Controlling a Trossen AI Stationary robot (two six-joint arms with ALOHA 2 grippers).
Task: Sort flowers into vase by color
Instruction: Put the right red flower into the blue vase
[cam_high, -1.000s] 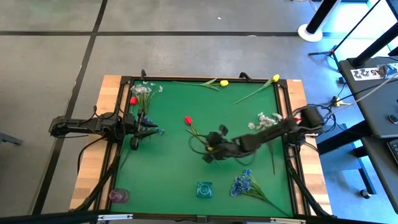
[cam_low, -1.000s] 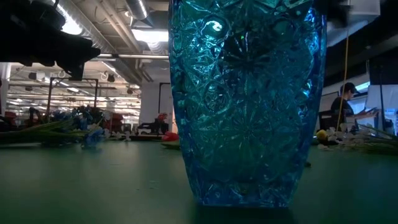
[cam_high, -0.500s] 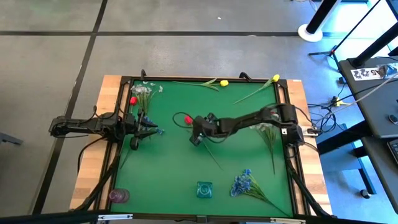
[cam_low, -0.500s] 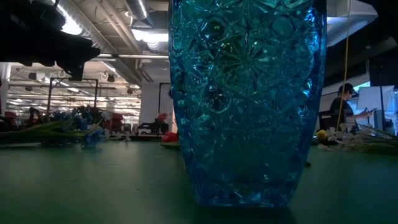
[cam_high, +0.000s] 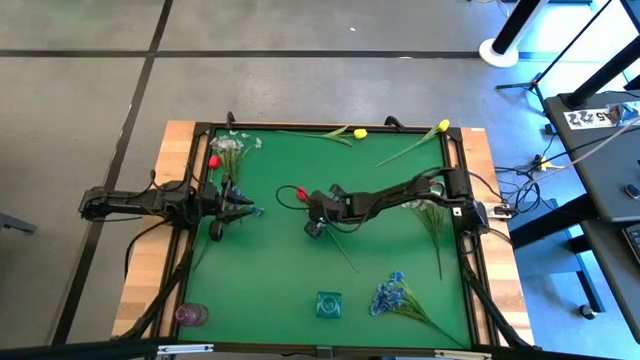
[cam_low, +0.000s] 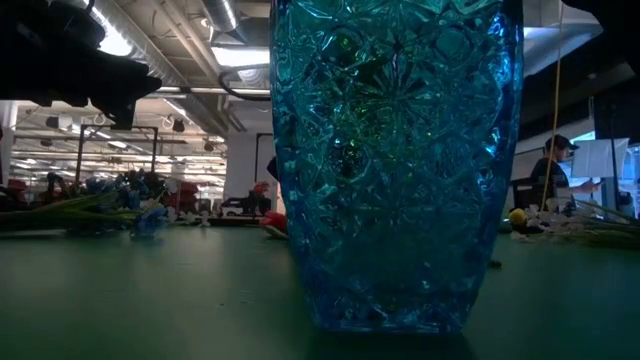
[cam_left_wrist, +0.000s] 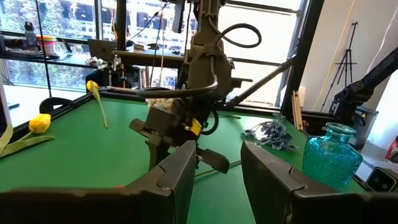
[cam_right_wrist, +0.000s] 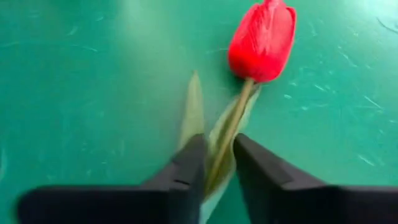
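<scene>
1. Right gripper (cam_right_wrist: 217, 168) sat low mid-mat, fingers narrowed around the red tulip (cam_right_wrist: 262, 38) stalk, looked pinched but hard to confirm.
2. Left gripper (cam_left_wrist: 214, 171) waited at the mat's left edge, fingers apart.
3. Teal vase (cam_high: 328, 304) stood near the front edge.

Place: you're in a robotics lab.
Evidence: exposed ceiling ducts (cam_low: 190, 45), tripod stands (cam_left_wrist: 345, 59), far person at a desk (cam_low: 553, 165).

Green table (cam_high: 280, 270) w/ scattered flowers (cam_high: 400, 297), blue vase (cam_high: 328, 305), pink jar (cam_high: 190, 315).
</scene>
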